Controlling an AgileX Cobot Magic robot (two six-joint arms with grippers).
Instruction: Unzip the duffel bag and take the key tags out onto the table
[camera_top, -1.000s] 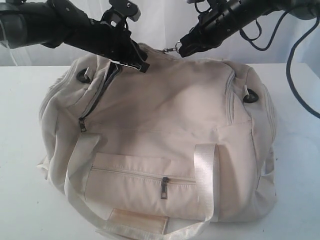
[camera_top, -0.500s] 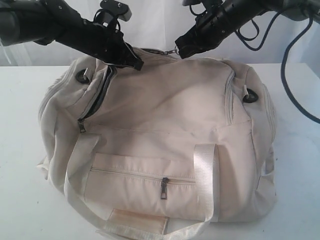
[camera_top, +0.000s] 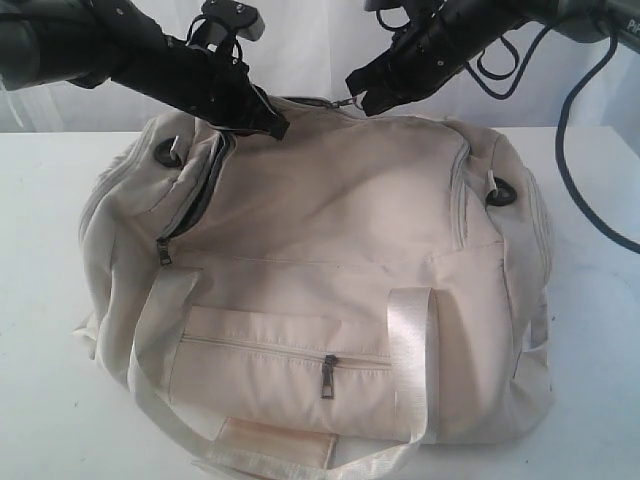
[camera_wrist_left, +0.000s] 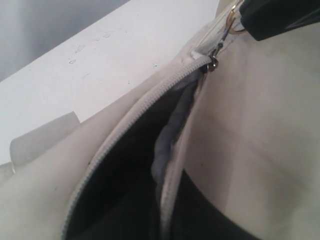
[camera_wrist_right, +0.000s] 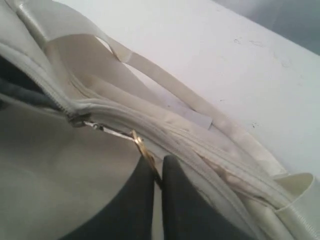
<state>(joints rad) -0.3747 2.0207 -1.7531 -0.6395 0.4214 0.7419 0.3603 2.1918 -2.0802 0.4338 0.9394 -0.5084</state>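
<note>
Outside camera: the duffel bag (camera_top: 330, 260) sits on the table (camera_top: 40, 200). My left gripper (camera_top: 272, 122), closed, rests at its top edge, I judge to brace it.

Left wrist: the zip (camera_wrist_left: 135, 107) gapes partway, dark inside, no key tags visible.

Right wrist: my right gripper (camera_wrist_right: 156, 166) pinches the zipper ring (camera_wrist_right: 140, 143), ready for pulling.

The duffel bag (camera_top: 330, 230) lies on the table (camera_top: 40, 300), zip pocket (camera_top: 280, 365) at the front.

I'm seeing the exterior camera looking down from the front at the whole duffel bag (camera_top: 330, 230) on the counter (camera_top: 40, 200). Both wrist cameras are peering closely along the top zipper (camera_wrist_left: 131, 111), both catching its ring pull (camera_wrist_right: 141, 148).
</note>
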